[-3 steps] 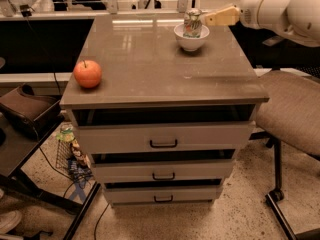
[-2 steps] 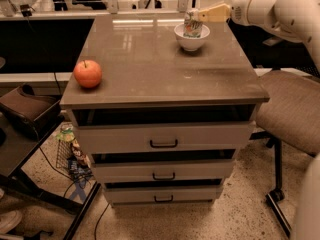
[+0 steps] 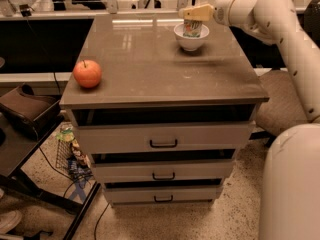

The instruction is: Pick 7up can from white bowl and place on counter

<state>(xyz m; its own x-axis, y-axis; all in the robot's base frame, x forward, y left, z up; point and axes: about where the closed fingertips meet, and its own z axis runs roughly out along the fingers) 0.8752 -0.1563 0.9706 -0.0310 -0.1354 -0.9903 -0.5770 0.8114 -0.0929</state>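
Observation:
The 7up can (image 3: 192, 29) stands upright in the white bowl (image 3: 191, 45) at the back right of the counter (image 3: 150, 69). It is silvery-white with green markings. My gripper (image 3: 189, 13) reaches in from the right on the white arm (image 3: 270, 14) and sits right at the top of the can, covering its lid. I cannot tell whether it touches the can.
A red-orange apple (image 3: 87, 74) sits near the counter's front left edge. The cabinet has three drawers with black handles (image 3: 163, 144). A padded chair (image 3: 282, 101) stands at the right, a low dark table (image 3: 20, 134) at the left, and a wire basket (image 3: 70, 151) on the floor.
My gripper has moved left, from beside the bowl's right rim to over the top of the can. The can, bowl and apple have not moved.

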